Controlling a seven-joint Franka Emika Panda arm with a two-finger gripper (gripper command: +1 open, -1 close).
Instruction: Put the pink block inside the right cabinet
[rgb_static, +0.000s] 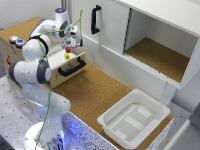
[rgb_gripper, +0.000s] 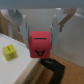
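The pink block (rgb_gripper: 40, 46) is a small pinkish-red cube, and my gripper (rgb_gripper: 40, 40) is shut on it, one finger against each side. In the exterior view the gripper (rgb_static: 70, 46) holds the pink block (rgb_static: 68, 49) just above the top of a low wooden drawer unit (rgb_static: 30, 30), at that view's left. The right cabinet (rgb_static: 160, 59) stands open far off toward the exterior view's right, with white walls and a brown cork floor.
A small yellow cube (rgb_static: 67, 56) (rgb_gripper: 8, 52) lies below the held block. A black drawer handle (rgb_static: 72, 67) (rgb_gripper: 54, 66) sits below them. A white door with a black handle (rgb_static: 95, 20) is beside the open compartment. A shallow white bin (rgb_static: 135, 117) rests on the cork counter.
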